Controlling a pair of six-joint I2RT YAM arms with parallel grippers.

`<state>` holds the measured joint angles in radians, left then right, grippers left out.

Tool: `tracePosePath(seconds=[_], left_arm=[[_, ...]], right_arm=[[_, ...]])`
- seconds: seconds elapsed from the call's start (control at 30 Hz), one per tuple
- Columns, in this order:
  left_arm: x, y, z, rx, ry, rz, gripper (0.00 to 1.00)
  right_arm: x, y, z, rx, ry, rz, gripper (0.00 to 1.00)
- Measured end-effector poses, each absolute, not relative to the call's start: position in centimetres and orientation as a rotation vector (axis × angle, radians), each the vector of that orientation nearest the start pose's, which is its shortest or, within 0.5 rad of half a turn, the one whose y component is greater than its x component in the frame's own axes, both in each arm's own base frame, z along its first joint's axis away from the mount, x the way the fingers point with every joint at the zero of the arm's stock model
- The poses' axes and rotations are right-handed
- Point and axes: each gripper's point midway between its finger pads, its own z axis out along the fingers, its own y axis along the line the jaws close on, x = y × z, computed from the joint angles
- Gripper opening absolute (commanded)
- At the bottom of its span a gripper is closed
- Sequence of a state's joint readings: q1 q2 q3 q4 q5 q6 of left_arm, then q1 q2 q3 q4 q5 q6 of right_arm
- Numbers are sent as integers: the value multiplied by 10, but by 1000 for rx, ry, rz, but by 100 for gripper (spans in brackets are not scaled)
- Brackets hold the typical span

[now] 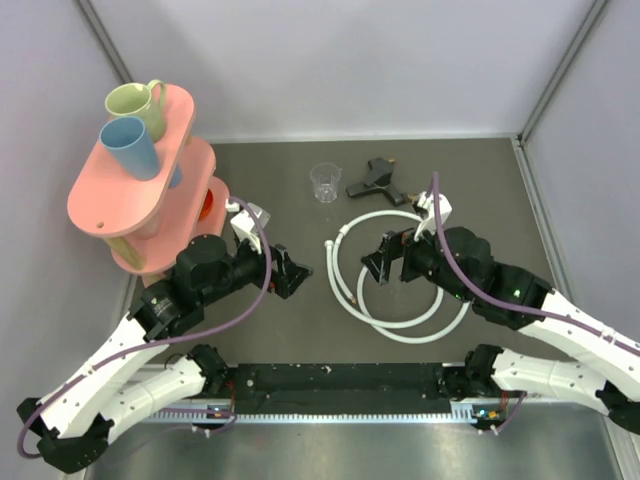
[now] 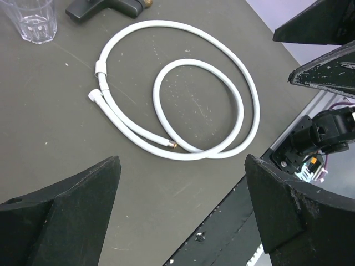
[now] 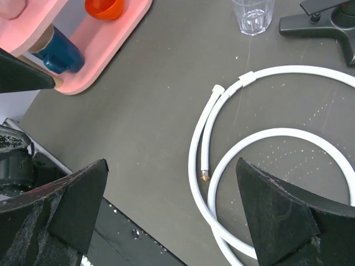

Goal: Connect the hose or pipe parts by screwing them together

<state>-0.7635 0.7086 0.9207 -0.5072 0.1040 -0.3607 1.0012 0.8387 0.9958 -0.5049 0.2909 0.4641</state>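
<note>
White smooth hose (image 2: 238, 105) coils in loops near black T-fitting (image 1: 378, 181)

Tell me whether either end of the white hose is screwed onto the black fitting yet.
No: both ends of the white hose lie loose beside its loops, apart from the black fitting.

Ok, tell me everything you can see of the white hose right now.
The white hose is long, thin and smooth, and looks like flexible plastic. It lies flat on the dark table in two loose loops, one inside the other. One end has a white connector. The other has a brass-coloured tip lying against the outer loop. A white sleeve sits near the white end. Only the table touches the hose, and nothing holds it.
</note>
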Motion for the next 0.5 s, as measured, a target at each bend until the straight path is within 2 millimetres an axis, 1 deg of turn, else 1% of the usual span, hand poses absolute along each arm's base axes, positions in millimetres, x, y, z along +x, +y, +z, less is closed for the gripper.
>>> tracePosePath(seconds=[0.13,0.23,0.33,0.37,0.5], left_arm=[[179,-207,282,437,1906,-823,98],[184,-203,281,405,1910,-792,95],[190,-198,280,349,1919,-755,92],[192,-196,278,329,1929,-744,91],[194,-190,269,263,1977,-714,91]], right_arm=[[192,232,281,-323,1953,671,99],[197,231,262,-333,1987,604,99],[204,228,234,-342,2044,506,98],[207,227,221,-347,2072,462,95],[214,233,183,-390,2176,359,95]])
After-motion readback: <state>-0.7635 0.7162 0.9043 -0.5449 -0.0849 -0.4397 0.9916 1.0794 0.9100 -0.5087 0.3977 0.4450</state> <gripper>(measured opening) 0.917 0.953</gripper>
